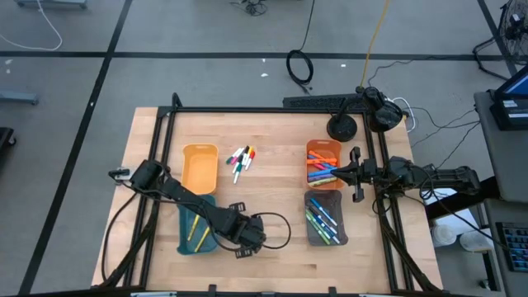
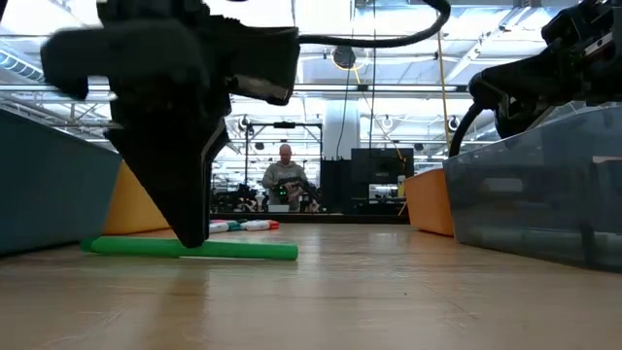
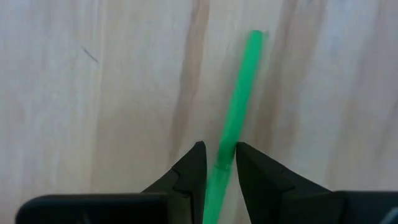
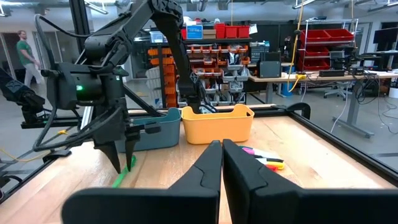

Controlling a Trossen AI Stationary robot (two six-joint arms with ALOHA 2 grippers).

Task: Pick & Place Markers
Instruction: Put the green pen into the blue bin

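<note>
Left gripper [image 3: 217, 163] sits nearest the low camera, tips down on the table [image 1: 280, 256], fingers slightly apart and straddling a green marker [image 3: 236, 112] lying flat just beside the blue tray [image 1: 188, 235]. Not clamped yet; looks lined up to pinch and lift it, probably into a tray. Other markers: a loose bunch [image 1: 241, 162] near the yellow tray [image 1: 200, 169], more in the orange tray [image 1: 322, 150] and grey tray [image 1: 325, 221]. Right gripper [image 4: 221, 152] waits over those two, fingers together, empty.

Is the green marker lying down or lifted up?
Lying down. The green marker rests flat on the table, with the left gripper straddling it, fingers on either side.
</note>
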